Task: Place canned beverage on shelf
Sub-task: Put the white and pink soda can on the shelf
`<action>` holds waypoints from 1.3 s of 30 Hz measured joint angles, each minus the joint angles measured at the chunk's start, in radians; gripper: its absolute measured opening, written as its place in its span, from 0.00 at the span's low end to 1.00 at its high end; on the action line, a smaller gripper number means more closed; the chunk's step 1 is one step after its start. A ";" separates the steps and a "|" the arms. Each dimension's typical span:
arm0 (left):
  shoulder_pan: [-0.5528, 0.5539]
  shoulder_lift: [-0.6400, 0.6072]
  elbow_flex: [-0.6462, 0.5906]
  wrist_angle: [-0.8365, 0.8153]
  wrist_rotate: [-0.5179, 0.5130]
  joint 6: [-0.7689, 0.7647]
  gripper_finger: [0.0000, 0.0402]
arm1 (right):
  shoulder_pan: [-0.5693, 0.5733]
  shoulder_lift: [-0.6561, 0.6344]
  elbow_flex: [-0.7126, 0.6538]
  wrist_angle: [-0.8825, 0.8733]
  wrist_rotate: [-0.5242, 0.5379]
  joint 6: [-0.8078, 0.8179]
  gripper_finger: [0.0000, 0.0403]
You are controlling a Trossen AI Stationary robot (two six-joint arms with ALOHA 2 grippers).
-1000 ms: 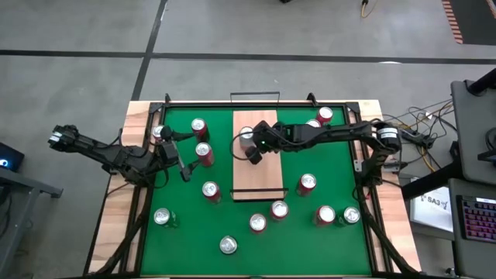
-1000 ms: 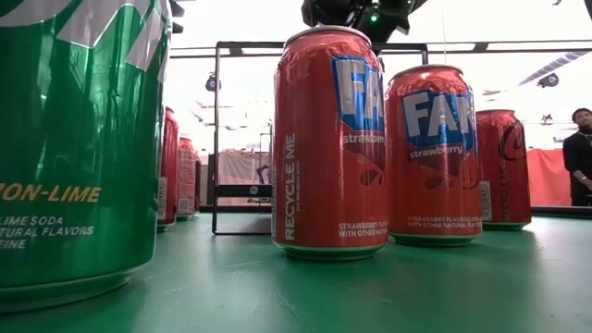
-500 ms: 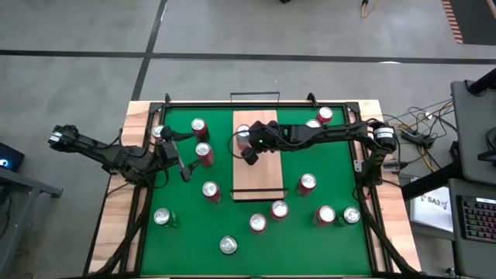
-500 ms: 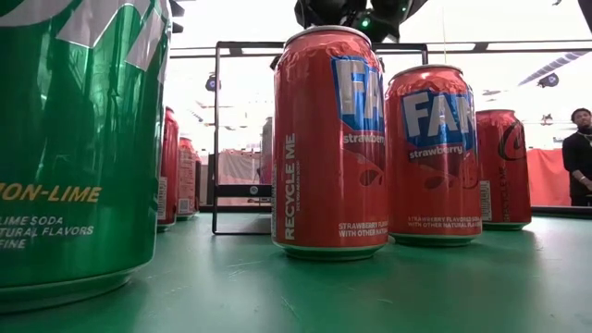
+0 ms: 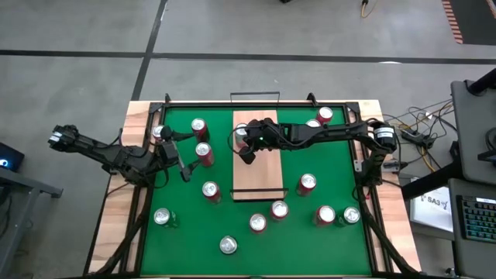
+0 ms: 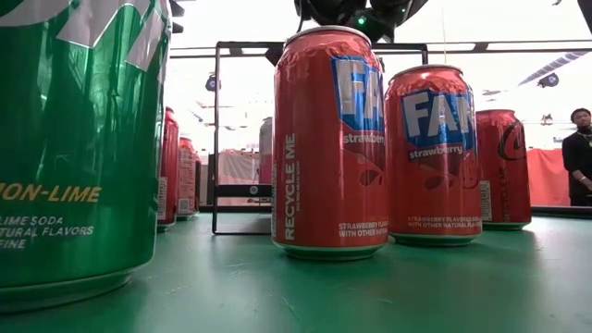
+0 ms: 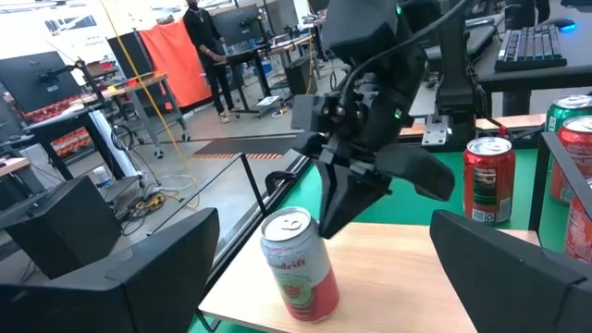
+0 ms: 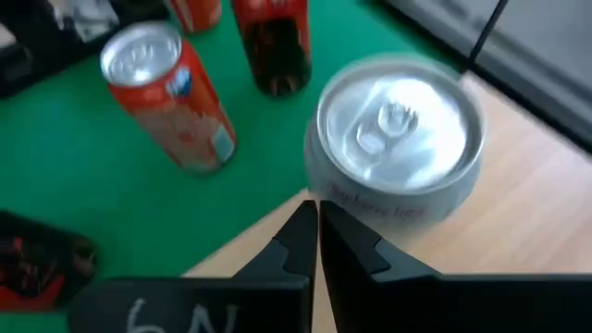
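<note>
At the far left of the low view, a large green can (image 6: 74, 148) is seen, with "LIME SODA" printed on its glossy wall. Beside it, two red cans marked "strawberry" (image 6: 328, 143) are lined up, and "RECYCLE ME" is read down the nearer one.

In the high view, the left gripper (image 5: 183, 159) is held over the left part of the green mat (image 5: 333, 248), its fingers spread wide and nothing between them. Toward the middle, the shelf (image 5: 260, 174), a long pale wood-grain board with thin black rails at its short ends, is laid across the mat. A pale can with a silver lid (image 8: 398, 148) is tilted away from the right gripper near the board's far left corner. The right gripper (image 5: 247, 155) is held just beside this can with its fingers pressed together, and nothing is gripped.

Compared with a second ago, the right gripper has been shifted slightly leftward along the board; the left arm has not moved.
</note>
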 joint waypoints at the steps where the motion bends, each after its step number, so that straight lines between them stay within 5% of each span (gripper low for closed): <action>1: 0.000 0.000 0.000 0.000 0.000 0.000 0.94 | -0.004 0.000 0.000 0.007 0.002 -0.012 0.02; 26: 0.000 0.000 0.000 -0.001 0.000 0.003 0.94 | -0.060 0.006 0.000 0.012 -0.021 -0.060 0.02; 39: 0.000 0.064 0.006 0.000 0.053 -0.088 0.94 | 0.100 -0.167 -0.005 -0.191 0.027 -0.123 0.02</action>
